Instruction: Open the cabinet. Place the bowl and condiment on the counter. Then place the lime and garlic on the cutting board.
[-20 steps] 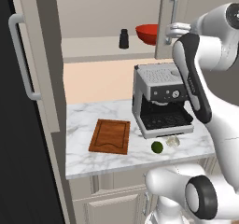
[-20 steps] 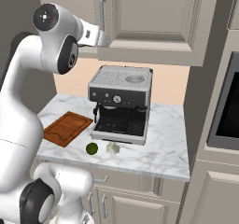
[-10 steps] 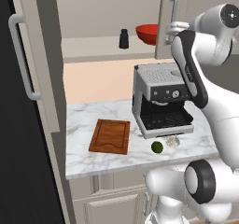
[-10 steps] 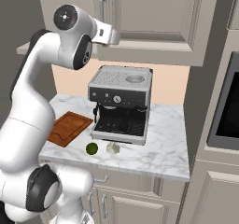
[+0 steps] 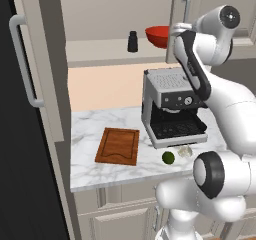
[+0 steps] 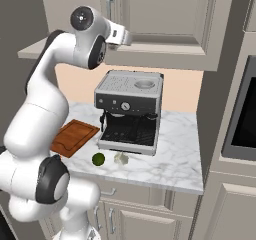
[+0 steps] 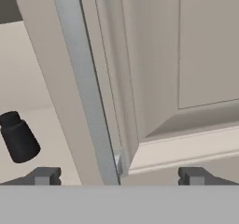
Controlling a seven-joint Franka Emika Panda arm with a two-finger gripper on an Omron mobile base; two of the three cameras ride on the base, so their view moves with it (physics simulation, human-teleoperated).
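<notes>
Left cabinet (image 5: 45,74) door's swung open; condiment (image 5: 132,41) and bowl (image 5: 157,35) sit on its shelf. On the counter (image 5: 90,129): cutting board (image 5: 118,146) near the left edge, lime (image 5: 168,157) and garlic (image 5: 185,151) by the front edge. Gripper (image 7: 116,176) is spread wide around the right door's handle (image 7: 84,87).

- No writing, brand, number or sign could be read anywhere.
- The coffee machine (image 5: 172,106), standing just beside the cutting board (image 5: 118,145), had round dials on its front panel, but no marks on them could be made out.
- The condiment (image 5: 132,41), up on the shelf above the coffee machine, was plain black with no label.
</notes>
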